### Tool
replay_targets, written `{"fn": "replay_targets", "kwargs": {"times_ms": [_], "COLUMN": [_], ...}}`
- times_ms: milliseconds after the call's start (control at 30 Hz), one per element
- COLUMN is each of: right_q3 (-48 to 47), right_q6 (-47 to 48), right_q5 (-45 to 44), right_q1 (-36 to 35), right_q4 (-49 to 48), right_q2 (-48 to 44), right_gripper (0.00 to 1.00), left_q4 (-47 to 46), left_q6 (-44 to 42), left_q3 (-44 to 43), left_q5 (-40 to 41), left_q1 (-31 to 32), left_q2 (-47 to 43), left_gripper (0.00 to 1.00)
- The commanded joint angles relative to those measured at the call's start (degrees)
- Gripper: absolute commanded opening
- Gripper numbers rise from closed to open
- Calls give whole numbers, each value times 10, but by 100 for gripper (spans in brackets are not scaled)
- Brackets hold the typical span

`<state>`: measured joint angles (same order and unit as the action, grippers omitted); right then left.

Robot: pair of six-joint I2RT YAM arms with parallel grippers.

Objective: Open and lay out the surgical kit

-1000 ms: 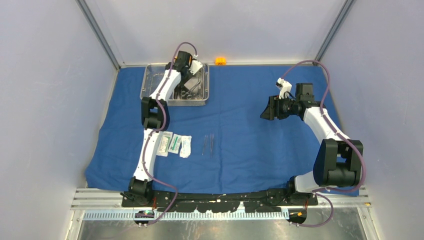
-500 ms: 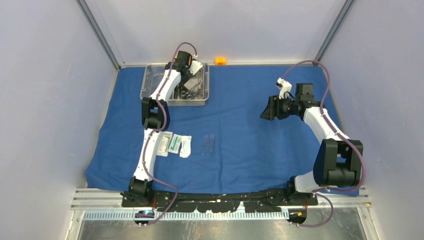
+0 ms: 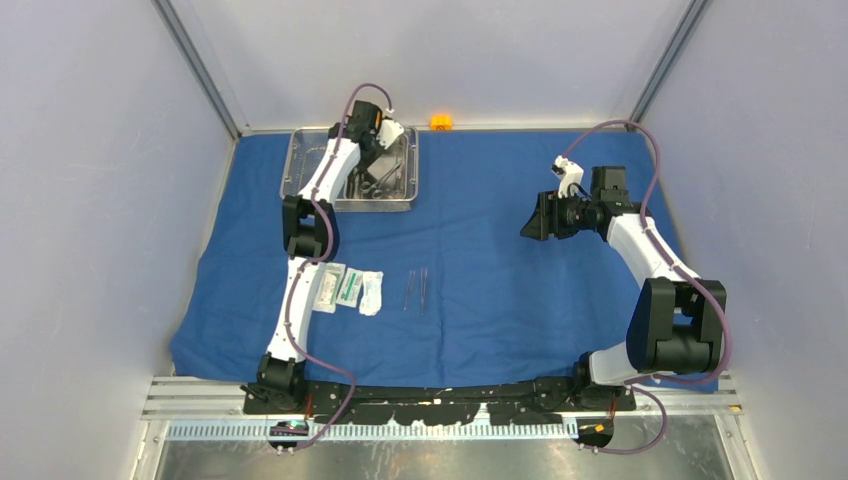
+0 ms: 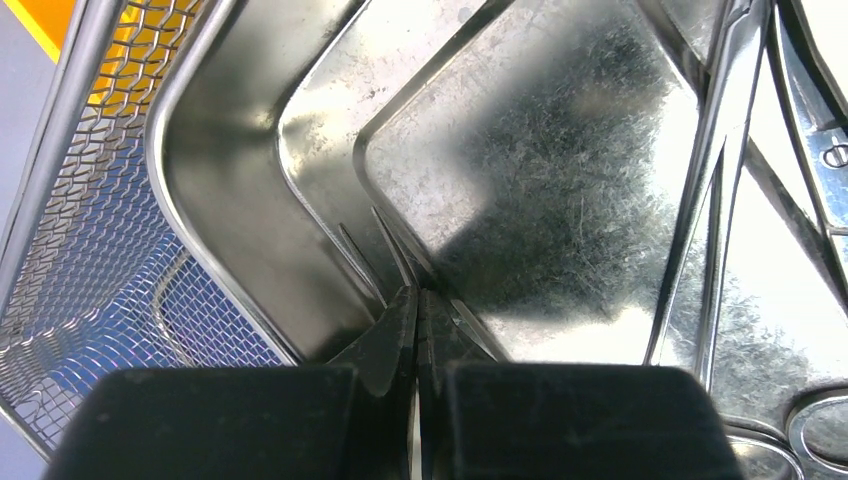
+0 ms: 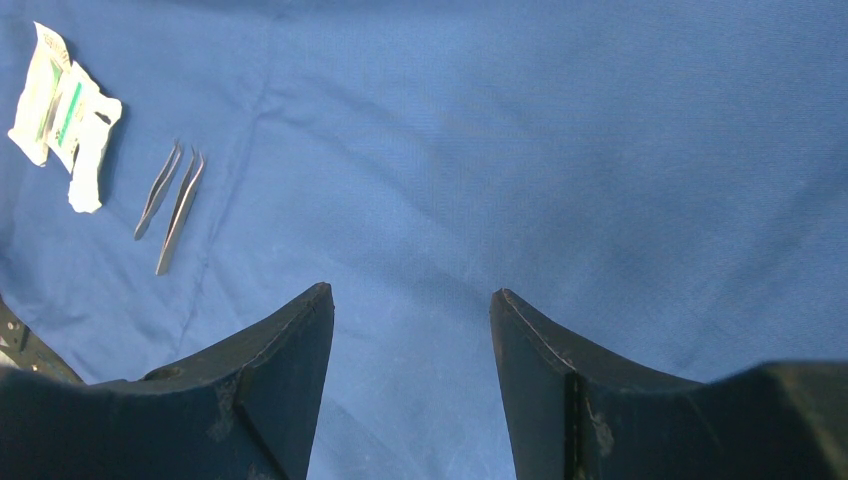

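L gripper [image 4: 415, 325] jaws pressed together in corner of solid steel tray [image 4: 230, 200], tray inside mesh basket [image 4: 90, 250]; can't tell if anything's pinched. Steel instruments [image 4: 722, 200] lie nearby in tray. R gripper [image 5: 410, 305] jaws apart, empty, above blue cloth [image 5: 600, 150]; forceps [image 5: 170, 205] & packets [image 5: 60, 110] lie on cloth

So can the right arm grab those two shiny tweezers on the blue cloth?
Probably yes: the right arm has open, empty jaws, with only bare blue cloth between them and the tweezers.
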<state>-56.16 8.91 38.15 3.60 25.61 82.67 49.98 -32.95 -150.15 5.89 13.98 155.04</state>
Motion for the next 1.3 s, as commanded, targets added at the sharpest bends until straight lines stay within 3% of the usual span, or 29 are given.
{"fn": "replay_targets", "kwargs": {"times_ms": [0,633,1100,1267], "right_q3": [-22,-23,-24,-24], "right_q6": [5,6,8,9], "right_q5": [4,5,8,8], "right_q1": [-2,-2,-2,-2], "right_q4": [-7,-7,-5,-4], "right_q2": [4,0,3,5], "right_gripper": [64,64,63,63], "left_q4": [29,-22,-41,-48], "left_q6": [19,56,37,33], "left_q3": [-7,30,29,29], "left_q5": [-30,-56,7,21], "left_q1": [-4,27,39,34], "left_q2": [8,-69,-80,-72], "left_gripper": [0,0,0,15]}}
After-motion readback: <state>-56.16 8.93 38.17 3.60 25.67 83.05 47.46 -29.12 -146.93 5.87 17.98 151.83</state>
